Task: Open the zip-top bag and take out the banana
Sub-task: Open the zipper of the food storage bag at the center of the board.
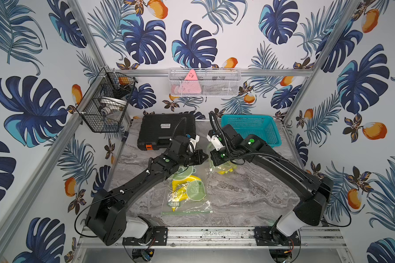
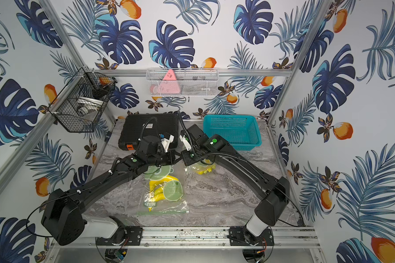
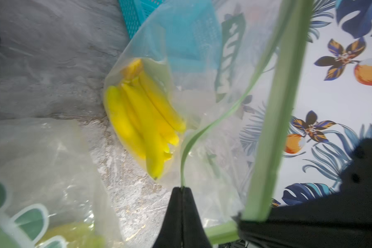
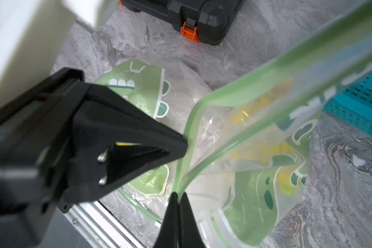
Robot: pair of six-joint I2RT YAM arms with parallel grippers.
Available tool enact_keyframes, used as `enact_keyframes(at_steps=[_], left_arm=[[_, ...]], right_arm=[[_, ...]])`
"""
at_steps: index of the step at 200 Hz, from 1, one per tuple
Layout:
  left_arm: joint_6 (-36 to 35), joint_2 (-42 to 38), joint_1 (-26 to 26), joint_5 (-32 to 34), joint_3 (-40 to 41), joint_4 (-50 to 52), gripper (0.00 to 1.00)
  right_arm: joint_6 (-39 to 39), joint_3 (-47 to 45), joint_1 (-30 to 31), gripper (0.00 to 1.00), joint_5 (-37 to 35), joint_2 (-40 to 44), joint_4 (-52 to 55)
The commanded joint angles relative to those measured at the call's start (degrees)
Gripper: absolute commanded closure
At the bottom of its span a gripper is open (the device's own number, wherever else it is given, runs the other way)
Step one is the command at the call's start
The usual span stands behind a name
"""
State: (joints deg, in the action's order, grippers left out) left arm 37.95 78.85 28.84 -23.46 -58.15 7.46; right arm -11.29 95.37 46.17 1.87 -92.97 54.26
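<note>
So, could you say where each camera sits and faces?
Top views: above the front, facing down and back at the table; left arm, right arm show.
Left wrist: on the left arm, facing past the left gripper to the bananas.
Right wrist: on the right arm, facing past the right gripper to the bag.
Shared: both wrist views show both grippers pinching the bag.

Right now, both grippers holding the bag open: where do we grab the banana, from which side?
Likely the banana bunch by its tips: they point toward the open mouth, stem end deepest. Enter between the green zip strips that the left gripper and right gripper pinch apart; one would have to let go.
</note>
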Motion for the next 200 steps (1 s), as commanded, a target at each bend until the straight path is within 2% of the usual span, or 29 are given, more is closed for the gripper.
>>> enact_keyframes(at_steps=[1,56,93,130,160,186,200], left_arm=[[-2.36,-0.3,-0.05,4.18,-0.45,2.92,1.0],[-3.06,-3.03,-0.19,6.04,0.63,6.37,1.0],[-3.06,-8.08,-0.33,6.66,2.05,10.61,1.0],[-1.14,-13.12,-0.38,5.17,4.9,12.87,1.0],[0.64,-16.15,-0.37,1.87,5.41,13.1,1.0],[-3.6,-17.69,-0.64,6.64,1.94,13.56,1.0],[-6.52,-15.39,-2.59,6.64,-2.07,13.18,0.89]], right_arm=[[0.82,-0.75,-0.28,1.0,-1.34,0.54,4.45],[0.17,-2.48,-2.16,1.0,-9.44,2.06,10.02],[0.42,-3.79,-5.83,1.0,-13.51,6.04,11.72],[2.4,-0.21,-7.68,1.0,-15.77,7.41,14.28],[4.5,4.95,-7.44,1.0,-12.71,6.01,16.36],[5.97,5.42,-5.66,1.0,-10.51,5.57,15.45],[5.85,4.63,-5.63,1.0,-10.7,5.47,15.6]])
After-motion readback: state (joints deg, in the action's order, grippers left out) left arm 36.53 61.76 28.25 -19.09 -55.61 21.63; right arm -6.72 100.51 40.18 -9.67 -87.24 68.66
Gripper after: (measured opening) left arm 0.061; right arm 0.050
